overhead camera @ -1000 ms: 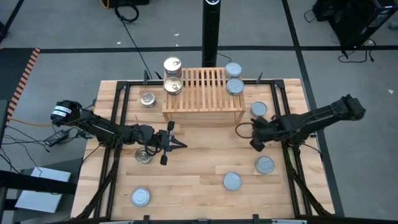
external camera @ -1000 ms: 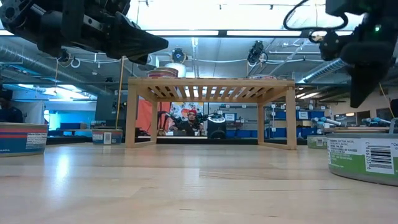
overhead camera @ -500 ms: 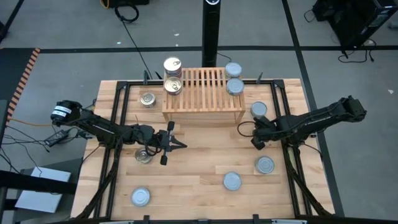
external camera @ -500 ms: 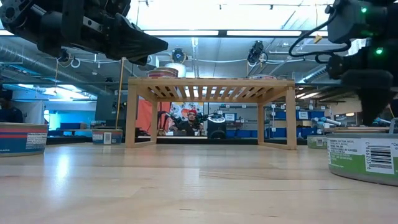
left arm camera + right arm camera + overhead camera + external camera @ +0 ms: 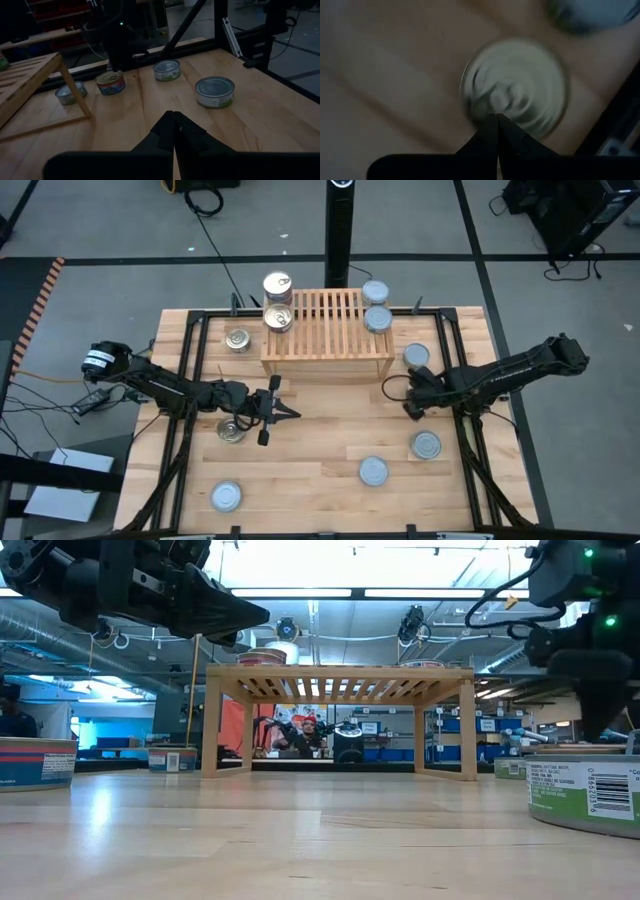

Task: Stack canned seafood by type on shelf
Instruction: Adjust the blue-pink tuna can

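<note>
- At the counter's (image 5: 300, 430) far edge stands the shelf (image 5: 326, 335); two gold tins (image 5: 277, 300) sit at its left end and two silver tins (image 5: 377, 305) at its right end.
- Other tins lie on the counter: one left of the shelf (image 5: 237, 339), one right of it (image 5: 416, 356), and three toward the near edge (image 5: 373, 471).
- The left tool (image 5: 283, 411), fingers together and empty, hovers left of centre, just beside a gold tin (image 5: 231, 430).
- The right tool (image 5: 411, 412), fingers together and empty, hangs on the right above a gold-lidded tin (image 5: 515, 87).
</note>
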Available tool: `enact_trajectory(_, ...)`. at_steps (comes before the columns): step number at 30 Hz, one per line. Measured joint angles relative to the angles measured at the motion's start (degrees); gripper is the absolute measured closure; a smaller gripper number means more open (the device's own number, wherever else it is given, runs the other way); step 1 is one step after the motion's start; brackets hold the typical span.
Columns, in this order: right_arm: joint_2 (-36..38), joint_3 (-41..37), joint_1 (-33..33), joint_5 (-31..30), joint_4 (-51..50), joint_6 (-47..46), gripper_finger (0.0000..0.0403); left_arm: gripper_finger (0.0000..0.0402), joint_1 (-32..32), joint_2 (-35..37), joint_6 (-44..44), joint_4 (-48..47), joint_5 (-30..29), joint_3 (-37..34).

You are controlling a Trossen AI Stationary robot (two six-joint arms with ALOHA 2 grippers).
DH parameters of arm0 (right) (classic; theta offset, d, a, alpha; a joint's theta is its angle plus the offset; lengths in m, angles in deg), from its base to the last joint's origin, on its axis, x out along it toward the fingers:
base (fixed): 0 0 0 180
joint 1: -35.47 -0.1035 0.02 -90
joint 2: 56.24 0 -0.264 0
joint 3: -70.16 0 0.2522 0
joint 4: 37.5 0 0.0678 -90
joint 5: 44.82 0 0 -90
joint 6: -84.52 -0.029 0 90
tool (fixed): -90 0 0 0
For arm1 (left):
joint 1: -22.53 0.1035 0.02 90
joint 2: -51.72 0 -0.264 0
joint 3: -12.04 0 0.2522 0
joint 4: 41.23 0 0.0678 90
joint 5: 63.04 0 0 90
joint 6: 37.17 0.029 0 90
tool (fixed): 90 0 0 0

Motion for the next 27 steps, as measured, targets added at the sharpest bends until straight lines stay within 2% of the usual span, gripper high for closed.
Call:
enact_trajectory(4,-0.02,0.0,0.37,-6.45,2.47,0.41,0.0396,0.0394,0.0,0.0,0.0,0.01,-0.02,0.0)
enact_trajectory(11,-0.09,-0.02,3.64,-7.03,5.75,4.81,0.0396,0.0394,0.0,0.0,-0.28,0.02,-0.02,0.0)
enact_trajectory(22,0.02,-4.78,7.38,-1.3,8.18,6.44,0.0396,0.0394,0.0,0.0,-0.33,0.01,-0.02,0.0)
enact_trajectory(27,0.07,-4.15,7.84,1.37,4.76,4.47,0.0396,0.0394,0.0,0.0,-0.35,0.02,-0.04,0.0)
